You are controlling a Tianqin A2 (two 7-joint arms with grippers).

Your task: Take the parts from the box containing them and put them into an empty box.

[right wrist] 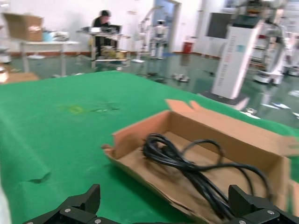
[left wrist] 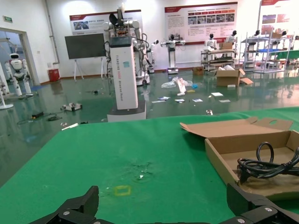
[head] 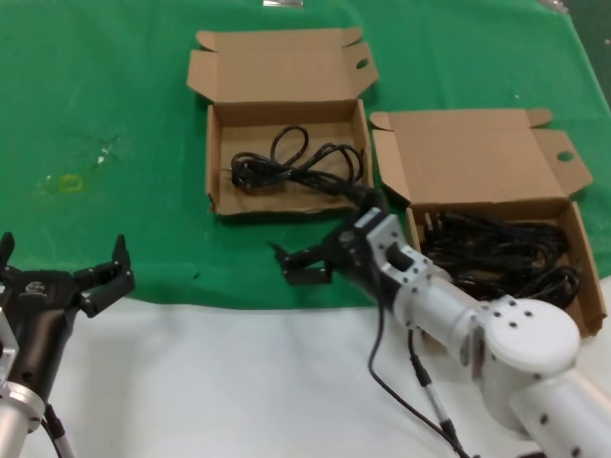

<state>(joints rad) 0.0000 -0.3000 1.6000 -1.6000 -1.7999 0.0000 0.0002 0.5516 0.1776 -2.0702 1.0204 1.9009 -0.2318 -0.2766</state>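
The box containing the parts (head: 590, 277) lies open at the right, full of tangled black cords (head: 501, 256). The second cardboard box (head: 218, 172) sits open at the middle back and holds one coiled black cord (head: 296, 167). My right gripper (head: 294, 264) hovers open and empty over the green cloth, just in front of this box's near wall. In the right wrist view its fingertips (right wrist: 93, 195) frame that box (right wrist: 140, 135) and cord (right wrist: 187, 161). My left gripper (head: 63, 254) stays open and empty at the near left; its wrist view shows the same box (left wrist: 224, 163) and cord (left wrist: 264, 167) off to one side.
A green cloth (head: 115, 95) covers the table, with white surface (head: 220, 382) at the near edge. A small yellow mark (head: 70, 181) lies on the cloth at the left. Both lids stand hinged back behind the boxes.
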